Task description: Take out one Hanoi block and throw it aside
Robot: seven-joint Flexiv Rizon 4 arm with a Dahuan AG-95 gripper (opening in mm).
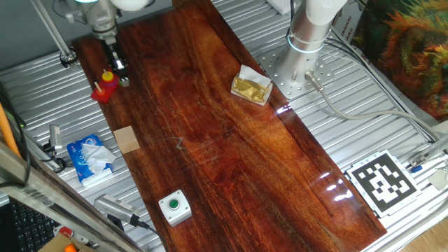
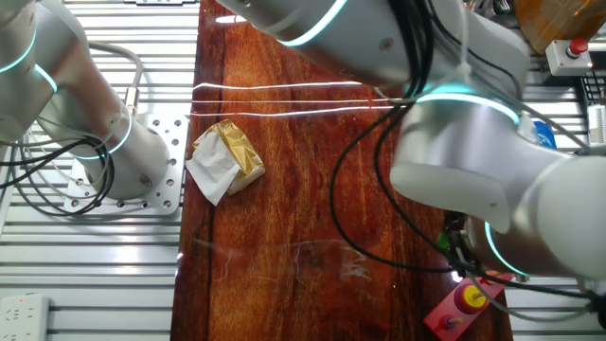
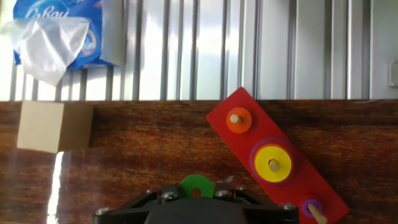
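Note:
The Hanoi block [image 3: 186, 184] is a small green ring held between my fingers at the bottom of the hand view. My gripper [image 3: 196, 190] is shut on it. Ahead to the right lies the red Hanoi base [image 3: 273, 158] with an orange ring [image 3: 239, 120], a yellow ring [image 3: 272, 164] on a purple one, and a small purple ring [image 3: 311, 206] on its pegs. In one fixed view my gripper [image 1: 120, 74] hangs just right of the red base [image 1: 103, 91]. In the other fixed view the arm partly hides the green ring; the base [image 2: 462, 309] shows below it.
A wooden cube [image 3: 50, 126] [image 1: 127, 138] and a blue tissue pack [image 3: 62, 31] [image 1: 91, 159] lie to the left. A gold foil packet with white paper [image 1: 252, 87] [image 2: 225, 156] sits by the board's edge. A green button box [image 1: 173, 206] stands at the near edge.

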